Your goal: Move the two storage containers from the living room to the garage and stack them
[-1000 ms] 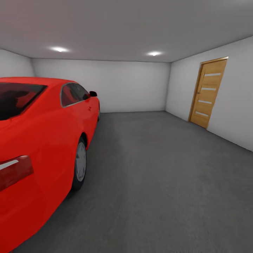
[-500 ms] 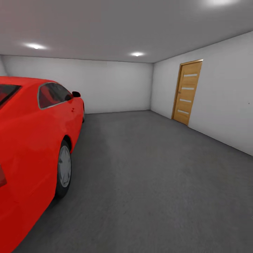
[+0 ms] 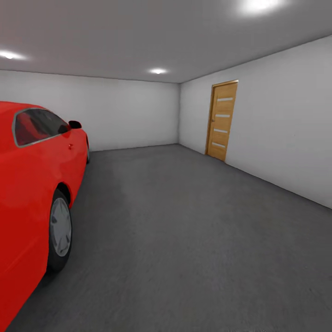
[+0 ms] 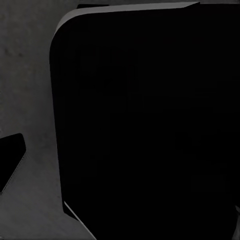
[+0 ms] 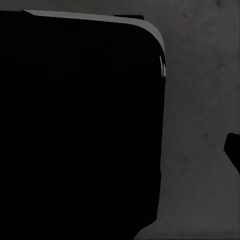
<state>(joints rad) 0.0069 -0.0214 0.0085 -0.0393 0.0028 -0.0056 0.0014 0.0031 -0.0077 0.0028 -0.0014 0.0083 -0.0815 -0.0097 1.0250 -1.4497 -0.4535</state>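
Garage floor (image 3: 193,230): we log dark grey concrete, red car (image 3: 32,184) at left, wooden door (image 3: 221,121) in right wall. Wrist views: dark rounded shapes over concrete; we cannot tell jaw state.

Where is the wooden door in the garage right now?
In the head view the wooden door stands in the right-hand wall, close to the far corner, across the bare grey floor from the red car on the left.
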